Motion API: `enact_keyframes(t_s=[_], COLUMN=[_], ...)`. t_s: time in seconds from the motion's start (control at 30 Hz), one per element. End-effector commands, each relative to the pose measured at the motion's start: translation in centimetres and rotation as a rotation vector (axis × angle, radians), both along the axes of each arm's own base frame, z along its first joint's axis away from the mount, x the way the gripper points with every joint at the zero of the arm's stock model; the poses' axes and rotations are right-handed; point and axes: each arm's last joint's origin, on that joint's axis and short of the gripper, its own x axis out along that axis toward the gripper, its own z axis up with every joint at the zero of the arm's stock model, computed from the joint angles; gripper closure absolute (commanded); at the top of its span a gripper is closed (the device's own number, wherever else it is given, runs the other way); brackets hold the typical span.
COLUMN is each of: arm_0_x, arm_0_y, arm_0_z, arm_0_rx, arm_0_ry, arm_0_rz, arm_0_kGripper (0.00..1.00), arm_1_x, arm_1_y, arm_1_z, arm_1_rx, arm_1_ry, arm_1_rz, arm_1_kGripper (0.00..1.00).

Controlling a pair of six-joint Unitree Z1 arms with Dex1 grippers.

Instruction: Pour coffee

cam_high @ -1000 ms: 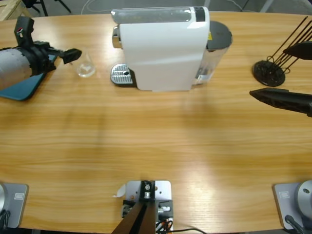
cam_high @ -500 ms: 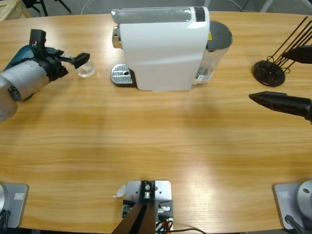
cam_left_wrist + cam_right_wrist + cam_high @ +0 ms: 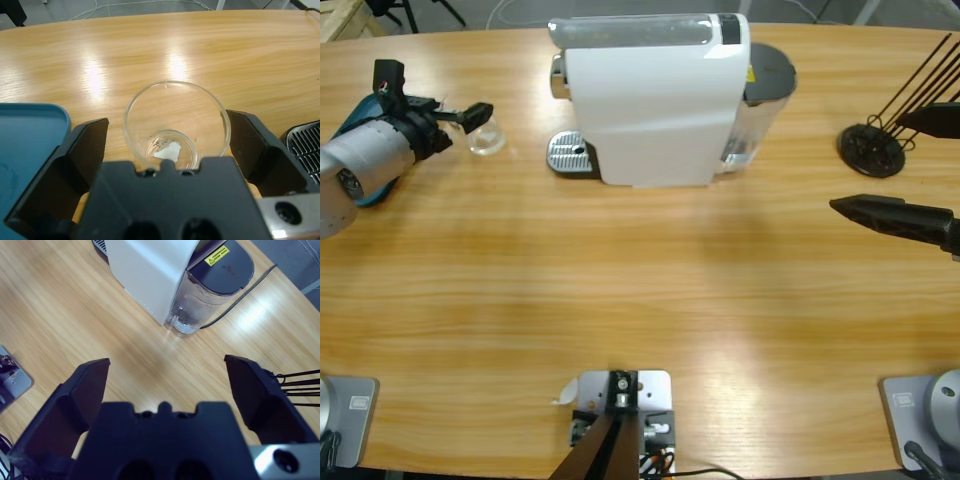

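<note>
From above, the left end effector (image 3: 475, 115) reaches in from nine o'clock to a clear glass (image 3: 485, 137) on the table (image 3: 640, 290), at nine o'clock of the white coffee machine (image 3: 650, 95) and its drip grille (image 3: 570, 155); a blue tray (image 3: 375, 180) lies under the arm, while the right end effector (image 3: 850, 207) hangs at three o'clock beside a black wire rack (image 3: 872, 148). Along the left wrist, the empty glass (image 3: 176, 127) sits between spread jaws that are not yet pressing it. The right wrist view shows its jaws wide, holding nothing, above the bare table. The step appears to be grasping the glass; next it likely calls for closing gently, then carrying it to the grille.
</note>
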Motion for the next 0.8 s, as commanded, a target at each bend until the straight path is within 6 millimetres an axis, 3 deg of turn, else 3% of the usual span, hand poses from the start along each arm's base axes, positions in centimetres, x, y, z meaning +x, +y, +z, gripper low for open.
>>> enact_keyframes(t_s=[0.03,0.1,0.27,0.3,0.33,0.4,0.63,0.8], arm_0_x=[0.1,0.1,0.4,0.4,0.4,0.4,-0.3,-1.7], arm_0_y=[0.1,0.1,0.4,0.5,0.5,0.5,0.8,0.7], arm_0_z=[-1.9,-2.0,-2.1,-2.1,-2.1,-2.1,-1.9,-0.2], arm_0_rx=[0.015,0.014,0.002,0.000,0.000,0.002,0.008,-0.018], arm_0_ry=[0.061,0.064,0.066,0.067,0.066,0.061,0.055,0.023], arm_0_rz=[-0.012,-0.015,-0.018,-0.023,-0.024,-0.026,-0.054,-0.153], arm_0_kGripper=[0.038,0.145,0.189,0.396,0.520,0.674,0.681,0.681], arm_1_x=[-0.2,-0.2,-0.2,-0.2,-0.2,-0.2,-0.2,-0.2], arm_1_y=[-0.3,-0.4,-0.4,-0.4,-0.3,-0.4,-0.3,-0.4], arm_1_z=[-0.8,-0.8,-0.8,-0.8,-0.8,-0.8,-0.8,-0.6], arm_1_rx=[-0.009,-0.008,-0.007,-0.007,-0.006,-0.005,-0.003,0.004], arm_1_ry=[0.010,0.010,0.011,0.011,0.010,0.011,0.011,0.005], arm_1_rz=[-0.017,-0.018,-0.019,-0.019,-0.019,-0.018,-0.019,-0.020], arm_1_kGripper=[0.009,0.009,0.009,0.009,0.009,0.013,0.013,0.016])
